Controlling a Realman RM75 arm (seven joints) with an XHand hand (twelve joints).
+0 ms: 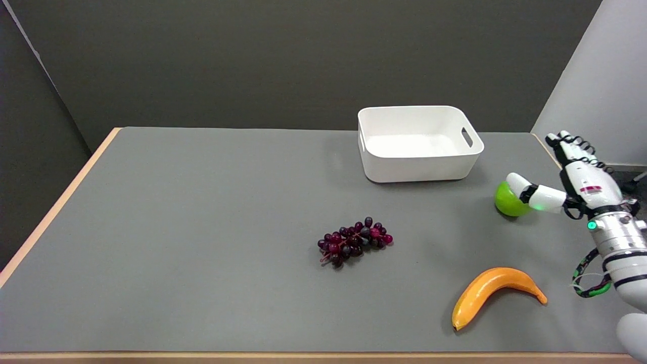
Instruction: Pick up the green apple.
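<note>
The green apple (507,201) lies on the grey table (202,227) at the right, a little in front of the white bin. My right hand (576,177) is just to the right of it, fingers spread and pointing away from me. Its thumb (525,189) reaches left across the apple's top right and hides part of it. I cannot tell whether the thumb touches the apple. The other fingers are apart from the apple and hold nothing.
A white bin (419,143) stands at the back right of the table. A bunch of dark red grapes (355,241) lies mid-table. An orange-yellow banana (493,293) lies near the front right. The table's right edge runs close beside my arm.
</note>
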